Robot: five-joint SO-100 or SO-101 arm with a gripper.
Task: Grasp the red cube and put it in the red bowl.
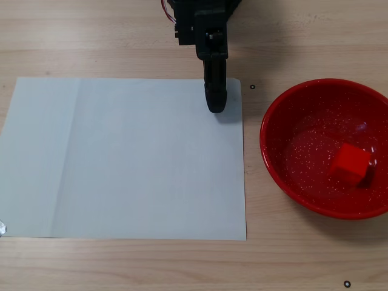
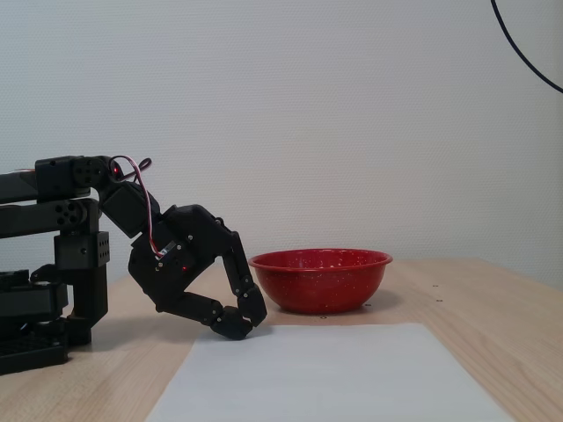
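In the fixed view from above, the bottom of the frame is bare light wooden table [image 1: 182, 267], with a small black ring mark [image 1: 347, 283] at the lower right. Above it a white sheet of paper [image 1: 121, 157] fills the left and centre of the frame, a faint fold line running down its left part. To its right, at the right edge of the frame, sits the red bowl [image 1: 285, 176], glossy with fine white speckles inside, and the red cube [image 1: 350, 162] rests within it, right of the bowl's middle. Near the top centre the black gripper [image 1: 216, 108] points down the frame over the paper's upper right corner, its fingers pressed together with nothing between them; the arm body with red and white wires [image 1: 167, 13] is at the top edge. In the side fixed view, the paper [image 2: 334, 378] lies in the lower foreground, the gripper [image 2: 248, 323] sits low at the paper's far left corner with its tips closed, the folded arm [image 2: 62, 264] stands at the left of the frame, and the bowl [image 2: 321, 281] stands just right of the gripper, farther back, before a white wall [image 2: 352, 114]. The cube is hidden from this side.
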